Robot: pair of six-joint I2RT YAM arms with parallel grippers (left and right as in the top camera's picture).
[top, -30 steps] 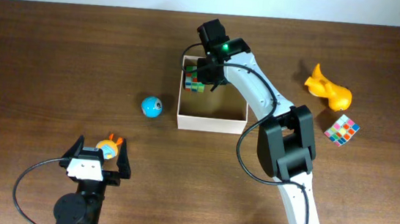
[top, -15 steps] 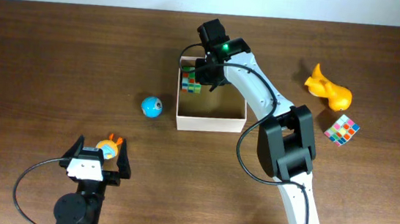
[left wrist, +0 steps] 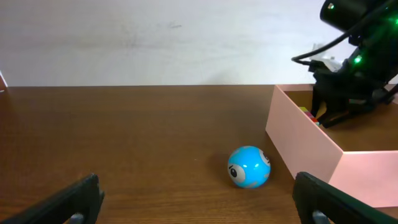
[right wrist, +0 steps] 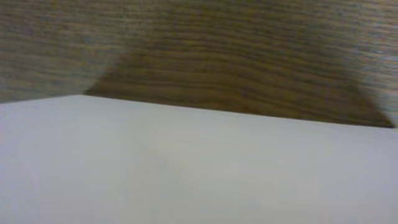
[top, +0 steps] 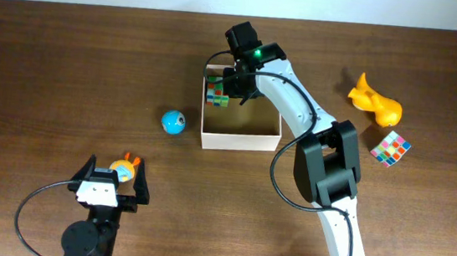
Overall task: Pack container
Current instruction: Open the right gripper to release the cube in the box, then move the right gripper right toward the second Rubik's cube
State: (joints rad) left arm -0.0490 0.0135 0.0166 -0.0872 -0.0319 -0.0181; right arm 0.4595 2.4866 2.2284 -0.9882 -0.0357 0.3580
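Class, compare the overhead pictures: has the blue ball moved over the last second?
No. The blue ball keeps its spot on the table, judged against the unmoved yellow toy.

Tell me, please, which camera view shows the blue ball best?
The left wrist view: the blue ball is close and large, its eye mark visible, beside the container. The overhead view shows it small, left of the container. The right wrist view does not show it.
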